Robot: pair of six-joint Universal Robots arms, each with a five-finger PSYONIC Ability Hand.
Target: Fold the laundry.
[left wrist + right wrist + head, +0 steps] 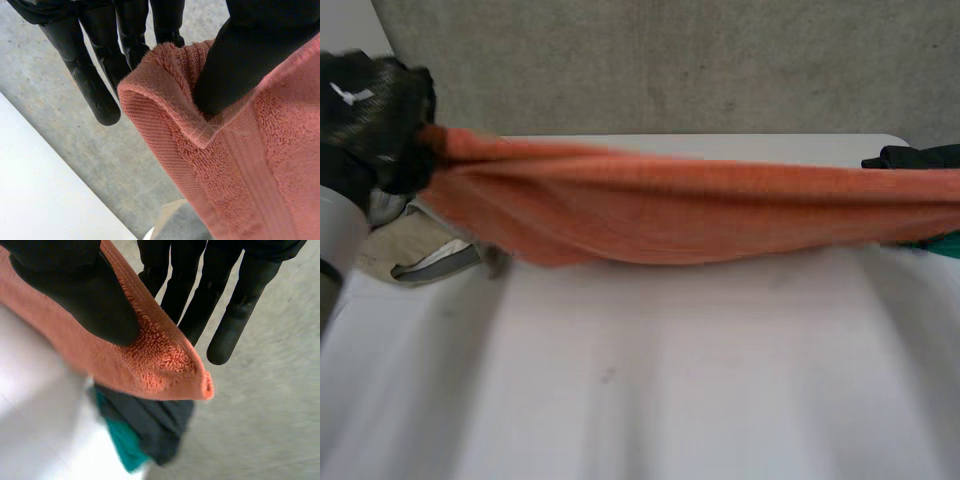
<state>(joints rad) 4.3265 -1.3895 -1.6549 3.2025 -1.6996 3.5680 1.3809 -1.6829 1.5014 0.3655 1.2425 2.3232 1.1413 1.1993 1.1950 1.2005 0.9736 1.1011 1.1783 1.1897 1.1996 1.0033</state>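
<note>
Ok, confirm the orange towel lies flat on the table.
No, the left hand and right hand hold the orange towel stretched above the table.

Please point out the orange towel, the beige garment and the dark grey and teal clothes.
Orange terry towel [680, 215], head view: middle of its stretched span.
Beige crumpled garment [405, 240], head view: its flat top surface.
Dark grey and teal clothes [150, 422], right wrist view: the dark grey fold.

Stretched towel [670, 205] spans table [640, 400] from 9 to 3 o'clock, blocking the far side. At 9, beige clothes [410, 245]; at 3, dark clothes [910, 157]. Open surface toward 6.
</note>
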